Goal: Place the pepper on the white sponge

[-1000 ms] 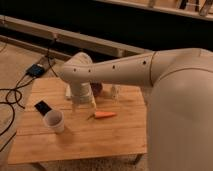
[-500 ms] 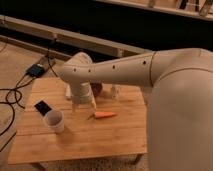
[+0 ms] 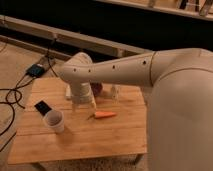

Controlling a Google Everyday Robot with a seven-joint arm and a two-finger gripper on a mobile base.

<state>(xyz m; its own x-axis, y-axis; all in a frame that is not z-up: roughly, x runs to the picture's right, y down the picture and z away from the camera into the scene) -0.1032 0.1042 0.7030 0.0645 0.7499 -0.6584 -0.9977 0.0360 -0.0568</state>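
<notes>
The pepper (image 3: 105, 114), orange-red and tapered with a small green stem end pointing left, lies on the wooden table (image 3: 75, 142) right of centre. My gripper (image 3: 82, 106) hangs at the end of the white arm, just left of the pepper's stem end and well above the table. The white sponge (image 3: 68, 92) shows only as an off-white edge left of the wrist. The arm hides the rest of it.
A white paper cup (image 3: 54, 121) stands front left of the gripper. A black phone-like slab (image 3: 43, 107) lies at the table's left. A small white bottle (image 3: 115, 92) and a dark red item (image 3: 97, 89) stand behind the pepper. Cables lie on the floor at left.
</notes>
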